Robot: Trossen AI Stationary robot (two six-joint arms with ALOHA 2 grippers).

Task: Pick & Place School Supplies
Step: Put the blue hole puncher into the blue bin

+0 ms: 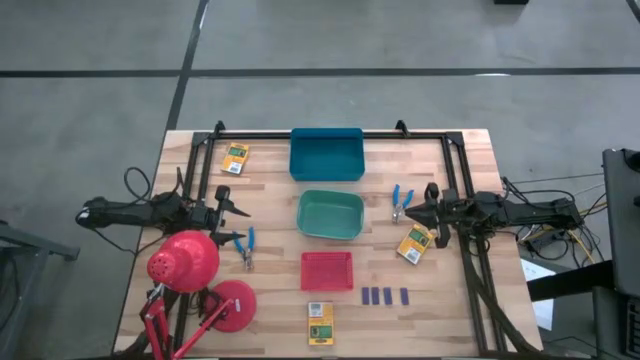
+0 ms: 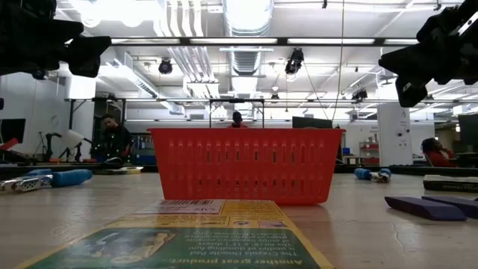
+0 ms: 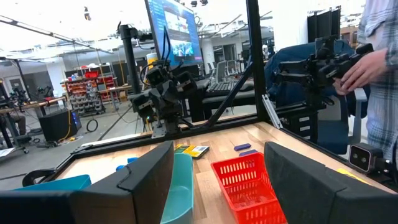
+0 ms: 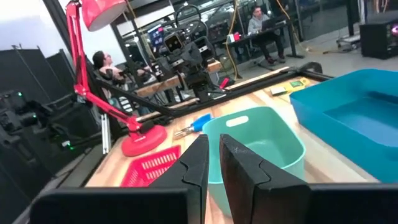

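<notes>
Fingers, left gripper (image 1: 236, 223): spread wide, holding nothing, beside the red desk lamp (image 1: 184, 260).
Fingers, right gripper (image 1: 407, 213): pressed together, empty, near the green plastic tray (image 1: 329, 214).
Supplies: small blue-handled pliers (image 1: 401, 201), flat yellow-and-green box (image 1: 415, 243), both on the wooden table (image 1: 270, 290).

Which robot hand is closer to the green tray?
The right. The right gripper hangs just beside the green tray, by one blue-handled tool. The left gripper sits farther off on the tray's other side, jaws open.

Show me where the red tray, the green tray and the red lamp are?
red tray (image 1: 327, 271), high view, on its mesh floor.
green tray (image 1: 330, 215), high view, on its inner floor.
red lamp (image 1: 184, 260), high view, on its shade.
</notes>
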